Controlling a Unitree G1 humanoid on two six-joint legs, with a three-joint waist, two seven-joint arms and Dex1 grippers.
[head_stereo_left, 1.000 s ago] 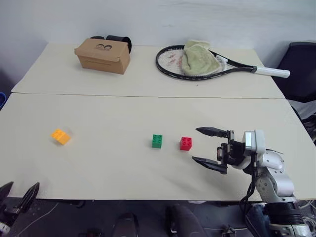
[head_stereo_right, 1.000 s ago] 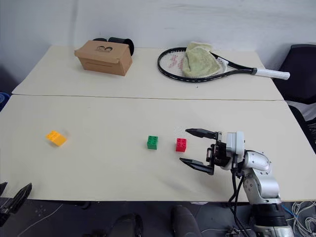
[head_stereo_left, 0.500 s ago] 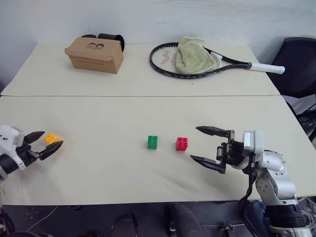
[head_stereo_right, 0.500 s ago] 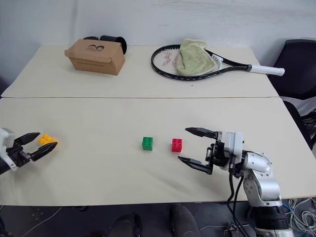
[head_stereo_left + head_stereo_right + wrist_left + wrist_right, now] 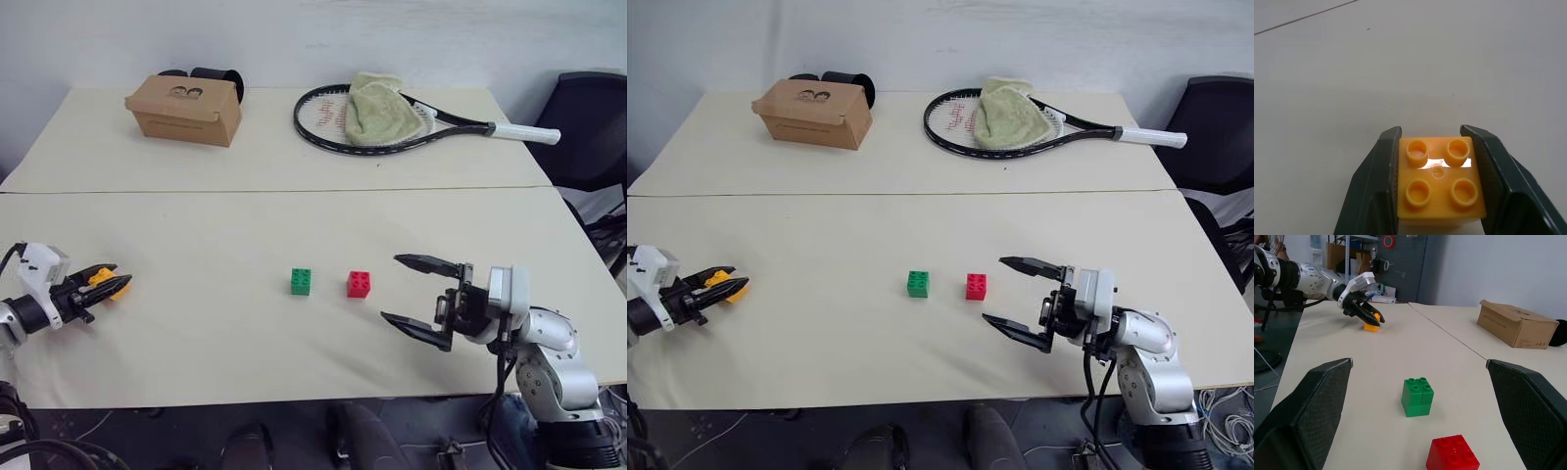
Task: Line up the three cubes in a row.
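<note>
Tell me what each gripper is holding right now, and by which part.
The left gripper is shut on the yellow-orange cube, its fingers clamping two opposite side faces, studs up. The right gripper is open and holds nothing.

A pale cream tabletop [image 5: 245, 225] carries everything, a seam crossing it from 9 to 3 o'clock. At 11 o'clock sits a cardboard box [image 5: 183, 109]; at 1 o'clock a tennis racket [image 5: 411, 125] with a green towel [image 5: 370, 108] on its strings. Near centre, the green cube [image 5: 301, 281] and red cube [image 5: 359, 284] stand apart side by side. The yellow-orange cube [image 5: 102, 281] lies at 8 o'clock.
</note>
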